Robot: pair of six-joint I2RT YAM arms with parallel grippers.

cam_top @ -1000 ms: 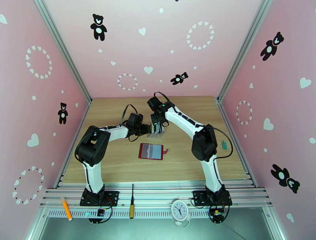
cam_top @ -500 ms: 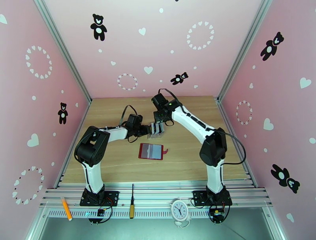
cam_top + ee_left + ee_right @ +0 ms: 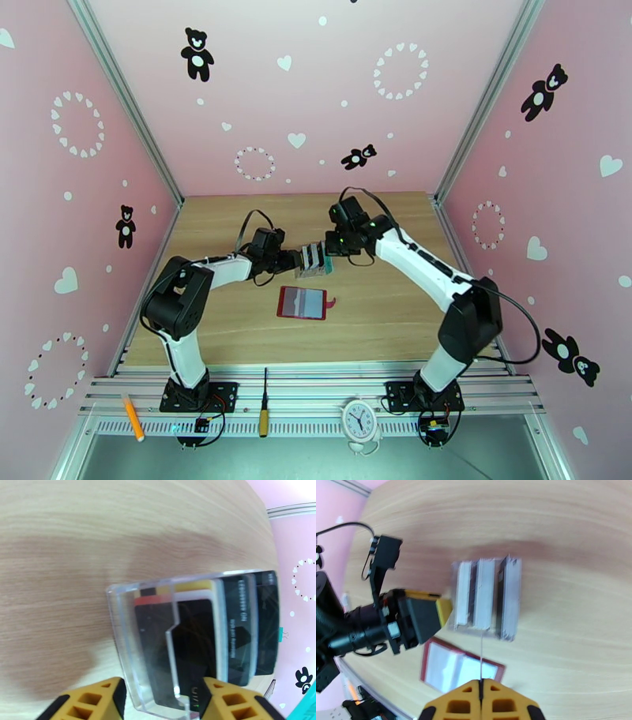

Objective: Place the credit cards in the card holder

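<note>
Credit cards blurred behind clear rack; left fingers cropped

Overhead camera looks down across the whole table. Left wrist camera sits close, clear card rack between its jaws. Right wrist camera, higher, shares that rack beyond its jaws, card holder just left.

Your right gripper has come off the top of the clear plastic slotted rack and now sits at its 3 o'clock side, pinching a thin teal plastic card edge-on. Its elbow has swung out toward 4 o'clock. Your left arm's elbow has eased slightly toward 9 o'clock.
</note>
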